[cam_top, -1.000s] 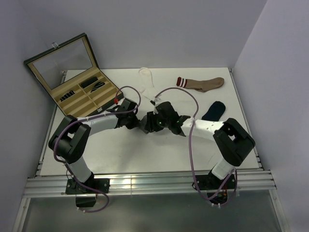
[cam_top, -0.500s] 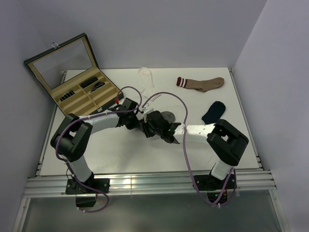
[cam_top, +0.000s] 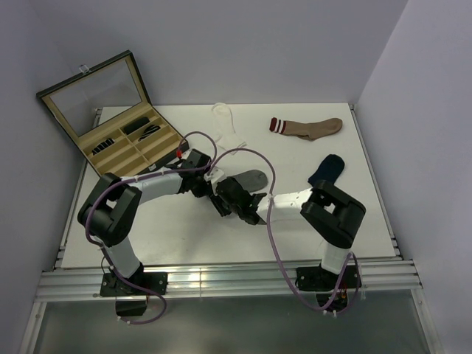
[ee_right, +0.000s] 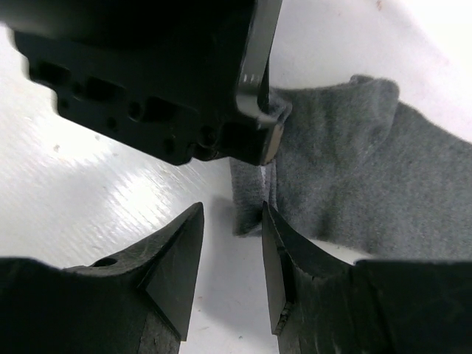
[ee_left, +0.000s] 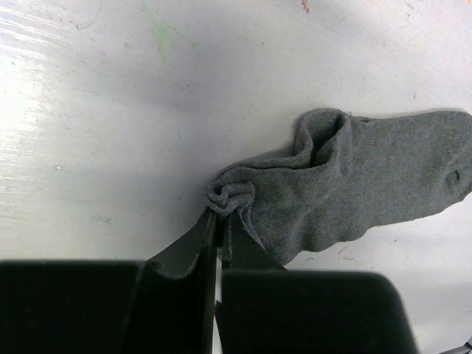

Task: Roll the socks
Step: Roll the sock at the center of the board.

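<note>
White bench (cam_top: 147, 236) ran bare along its near edge, where the two arm bases were bolted. Toward the middle, the left jaws were pinched shut on a small bunched curl at one end of the dark grey sock (ee_left: 369, 173), pinning that end low against the bench; this grip looked meant to serve as the core of the roll. The right jaws stood narrowly apart just beside them, straddling the sock's folded edge without closing on it, seemingly placed to take or tuck the fabric next to the pinch. The rest of the grey sock lay flat and unrolled, reaching toward the far right corner, so by my judgement the roll had barely begun. Farther off, near the right edge, the navy sock (cam_top: 327, 169) lay flat, close beside the right arm. Along the far edge lay a tan sock (cam_top: 310, 128) with a striped cuff and, left of it, a thin white sock (cam_top: 222, 114). At the far left corner sat an open compartment box (cam_top: 118, 151), its lid propped up.
</note>
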